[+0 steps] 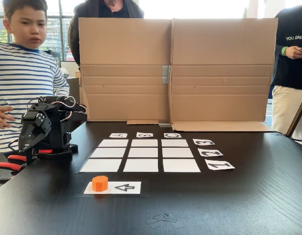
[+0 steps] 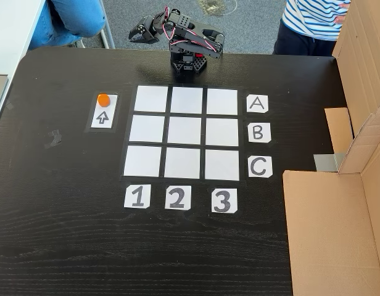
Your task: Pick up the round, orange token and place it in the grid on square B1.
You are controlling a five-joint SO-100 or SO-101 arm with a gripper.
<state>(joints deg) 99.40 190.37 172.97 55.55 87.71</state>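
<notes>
While my tool (image 2: 136, 32) rests folded, jaws shut, the small faceted orange plastic token (image 2: 103, 99) sits on the white arrow strip (image 2: 103, 118); I should descend squarely, jaws spread wide.

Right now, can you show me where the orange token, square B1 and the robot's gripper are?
orange token (image 2: 103, 99), a fixed view, top face.
square B1 (image 2: 146, 128), a fixed view, middle of the paper.
gripper (image 2: 134, 36), a fixed view, between its fingertips.
</notes>
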